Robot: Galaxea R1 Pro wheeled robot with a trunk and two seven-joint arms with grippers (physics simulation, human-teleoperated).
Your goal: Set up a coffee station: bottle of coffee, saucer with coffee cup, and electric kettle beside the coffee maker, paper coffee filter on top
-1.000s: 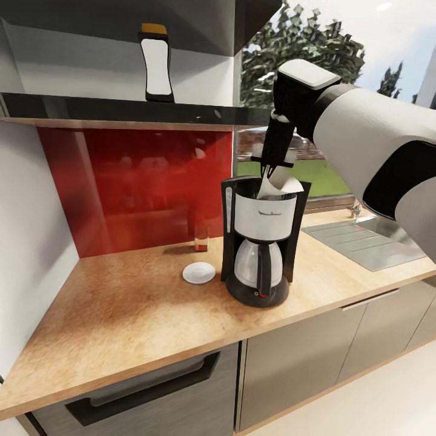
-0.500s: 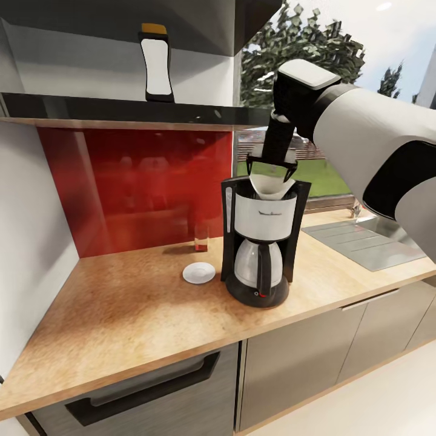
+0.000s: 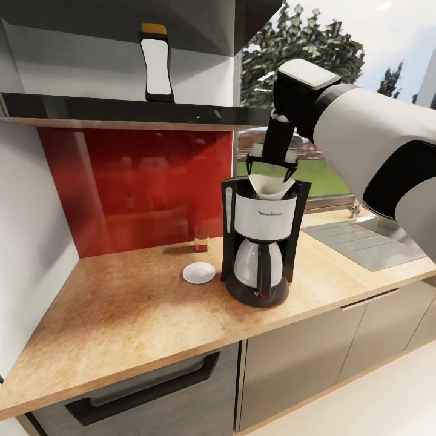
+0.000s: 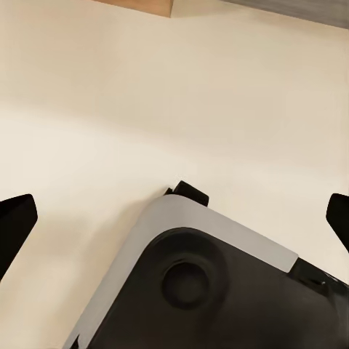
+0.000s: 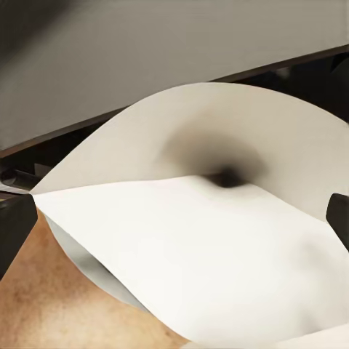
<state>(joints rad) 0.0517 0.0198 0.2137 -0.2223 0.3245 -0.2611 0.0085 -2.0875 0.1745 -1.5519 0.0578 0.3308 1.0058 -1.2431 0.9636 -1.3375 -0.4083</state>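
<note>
Wooden surface: a straight top over grey cabinet fronts, with a dark drawer handle at the near edge.

Coffee maker: black and white, stood upright on the surface, its glass carafe seated in the base.

Saucer: white and round, laid flat on the surface just beside the coffee maker, on its left. No cup is carried on it.

Glass tumbler: set behind the saucer, close to the red backsplash, with a red tint at its bottom.

Paper coffee filter: a white cone, resting open in the top of the coffee maker. In the right wrist view the filter is seen spread wide below the camera.

Right tool: held directly above the filter, its jaws spread apart and released, nothing gripped. The two dark fingertips are seen at either side of the filter.

Left tool: pointed down at pale floor and at part of the robot's base; its fingertips are spread wide, with nothing between them.

Sink: recessed into the surface on the right, below the window.

Bottle of coffee: stood upright on the dark kitchen shelf above the backsplash, orange-capped, with a white label.
</note>
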